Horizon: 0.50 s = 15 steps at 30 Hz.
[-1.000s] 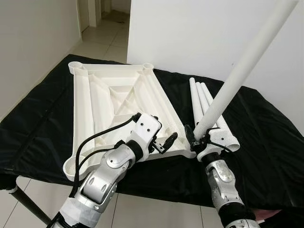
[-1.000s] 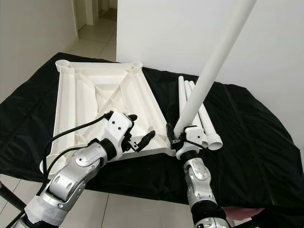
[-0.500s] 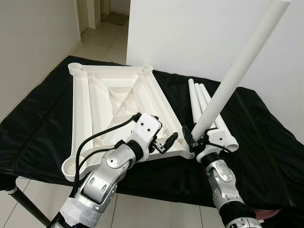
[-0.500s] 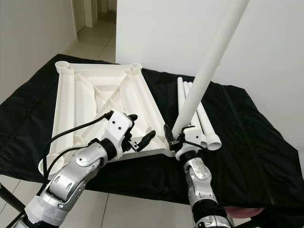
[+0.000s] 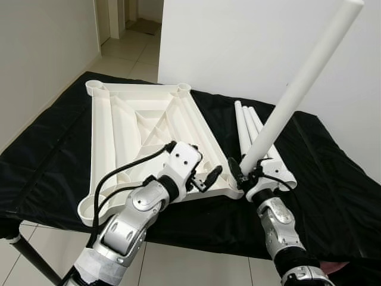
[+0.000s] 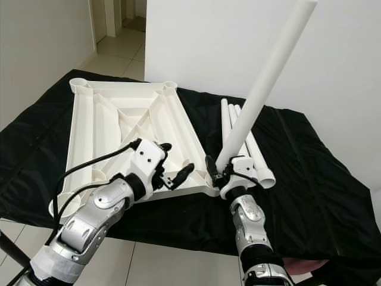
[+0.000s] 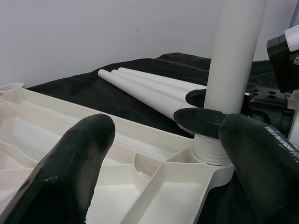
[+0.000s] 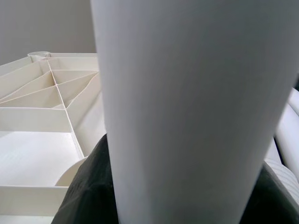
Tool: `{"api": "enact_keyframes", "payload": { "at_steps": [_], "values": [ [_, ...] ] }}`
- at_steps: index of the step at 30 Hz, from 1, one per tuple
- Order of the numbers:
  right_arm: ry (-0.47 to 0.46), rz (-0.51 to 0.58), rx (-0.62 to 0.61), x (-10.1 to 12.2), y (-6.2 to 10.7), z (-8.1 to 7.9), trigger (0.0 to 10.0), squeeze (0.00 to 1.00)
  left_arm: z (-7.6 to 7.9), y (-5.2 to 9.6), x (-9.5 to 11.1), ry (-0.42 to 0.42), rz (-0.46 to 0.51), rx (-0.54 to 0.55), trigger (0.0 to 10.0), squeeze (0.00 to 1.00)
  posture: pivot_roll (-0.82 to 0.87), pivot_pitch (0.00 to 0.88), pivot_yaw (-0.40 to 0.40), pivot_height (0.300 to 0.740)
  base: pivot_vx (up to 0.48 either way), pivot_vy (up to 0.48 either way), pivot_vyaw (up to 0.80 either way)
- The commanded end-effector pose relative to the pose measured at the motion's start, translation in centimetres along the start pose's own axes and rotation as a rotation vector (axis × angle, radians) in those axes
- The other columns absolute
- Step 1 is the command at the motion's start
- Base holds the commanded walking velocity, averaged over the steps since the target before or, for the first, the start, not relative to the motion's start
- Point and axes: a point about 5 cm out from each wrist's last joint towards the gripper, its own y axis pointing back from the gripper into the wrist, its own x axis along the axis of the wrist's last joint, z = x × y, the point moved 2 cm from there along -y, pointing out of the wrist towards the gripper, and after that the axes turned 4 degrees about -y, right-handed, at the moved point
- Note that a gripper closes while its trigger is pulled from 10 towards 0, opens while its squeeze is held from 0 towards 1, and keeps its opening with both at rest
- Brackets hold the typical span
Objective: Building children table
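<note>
A white plastic tabletop [image 5: 137, 125] lies upside down on the black cloth, ribs facing up. My right gripper [image 5: 245, 174] is shut on a long white table leg [image 5: 297, 83], which leans up and to the right. The leg's threaded lower end sits at the tabletop's near right corner socket [image 7: 210, 151]. My left gripper [image 5: 209, 177] is open and hovers just left of that corner, without touching the leg [image 7: 236, 51]. In the right wrist view the leg [image 8: 187, 107] is close up, with the tabletop's ribs [image 8: 42, 93] behind it.
Three spare white legs [image 5: 250, 128] lie side by side on the cloth right of the tabletop. The black cloth [image 5: 333, 179] drapes over the table's near edge above the tiled floor [image 5: 178, 262]. A white wall [image 5: 238, 42] stands close behind, and a hallway [image 5: 131, 36] opens at the far left.
The right gripper has kept the leg's lower end at the corner socket. The left gripper has hardly moved.
</note>
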Motion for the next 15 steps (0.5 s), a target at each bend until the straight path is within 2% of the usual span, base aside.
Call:
{"api": "enact_keyframes", "payload": {
  "at_steps": [1, 4, 7, 15],
  "values": [
    [-0.083, -0.174, -0.047, -3.79, 1.68, 0.28, 10.0, 0.00, 0.46, -0.04, 0.43, 0.001, 0.011, -0.060, 10.0, 0.00, 0.04, 0.000, -0.117, 0.740, 0.000, 0.000, 0.00],
    [-0.081, -0.181, -0.062, -3.88, 1.71, 0.45, 10.0, 0.00, 0.46, -0.04, 0.45, 0.001, 0.013, -0.059, 10.0, 0.00, 0.04, 0.000, -0.118, 0.740, 0.000, 0.000, 0.00],
    [-0.154, -0.190, -0.105, -4.28, 1.78, 0.57, 10.0, 0.00, 0.46, -0.03, 0.53, 0.000, 0.015, -0.058, 10.0, 0.00, 0.04, 0.000, -0.117, 0.740, 0.000, 0.000, 0.00],
    [-0.112, -0.183, -0.067, -4.34, 1.88, -0.13, 10.0, 0.00, 0.47, -0.05, 0.57, 0.001, 0.015, -0.060, 10.0, 0.00, 0.04, 0.000, -0.115, 0.740, 0.000, 0.000, 0.00]
  ]
}}
